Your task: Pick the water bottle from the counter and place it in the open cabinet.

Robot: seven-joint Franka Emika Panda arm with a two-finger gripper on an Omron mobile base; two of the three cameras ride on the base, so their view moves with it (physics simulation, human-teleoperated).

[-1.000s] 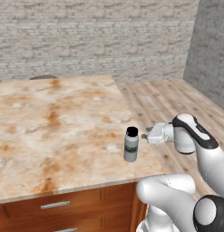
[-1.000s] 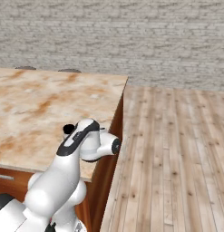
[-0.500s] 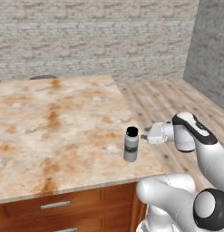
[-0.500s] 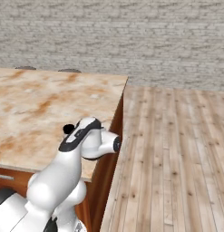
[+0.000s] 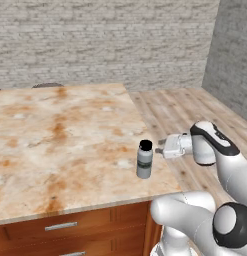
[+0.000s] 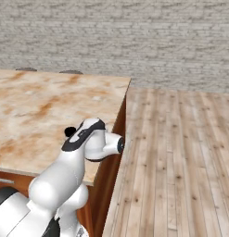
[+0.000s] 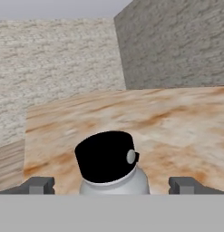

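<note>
Small grey cylindrical water bottle with black cap and dark middle band, upright on the broad beige marble desk with orange-brown veining, near its front right corner and close to the right edge. Two-finger claw held level just beside the bottle, at cap height, pointing at it from the right. In the hand view, fingertips spread wide open either side of the black cap, not touching it. Reddish-brown wooden drawers with silver bar handles under the slab. Pale wooden plank floor beyond the desk, grey brick wall behind
</note>
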